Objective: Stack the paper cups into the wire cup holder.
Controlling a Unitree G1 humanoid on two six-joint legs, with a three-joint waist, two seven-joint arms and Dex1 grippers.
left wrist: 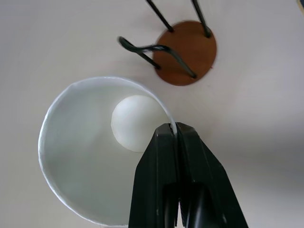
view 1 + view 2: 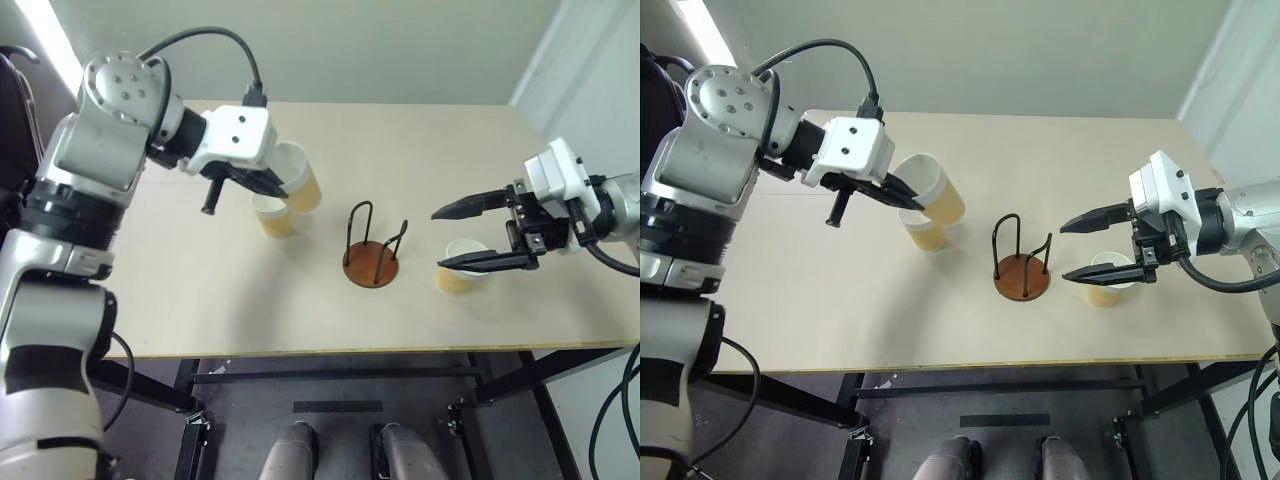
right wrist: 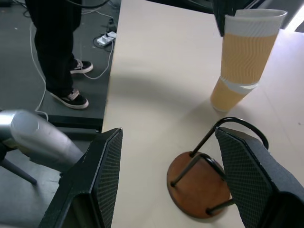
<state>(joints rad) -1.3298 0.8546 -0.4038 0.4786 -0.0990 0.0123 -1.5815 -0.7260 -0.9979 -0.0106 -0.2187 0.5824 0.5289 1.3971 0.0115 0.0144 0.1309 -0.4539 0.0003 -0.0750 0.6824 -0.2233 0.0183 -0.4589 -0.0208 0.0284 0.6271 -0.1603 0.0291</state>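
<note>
The left end effector point(image 1: 176, 130) pinches a paper cup's point(image 2: 300, 176) rim, apparently lifted over a second cup point(image 2: 272, 215). Beyond it stands the wire cup holder point(image 2: 371, 262). The right end effector point(image 2: 440, 238) gapes empty above a third cup point(image 2: 458, 276).

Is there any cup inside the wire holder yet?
No, the wire cup holder stands empty on the table, as the left wrist view shows plainly.

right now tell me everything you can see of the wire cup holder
The wire cup holder is a flat round reddish-brown disc, wood by its look, with thin black wire loops standing upright from it. It holds no cup. It stands on the pale tabletop between the two hands, and nothing touches it. One tan paper cup stands apart on its right.
</note>
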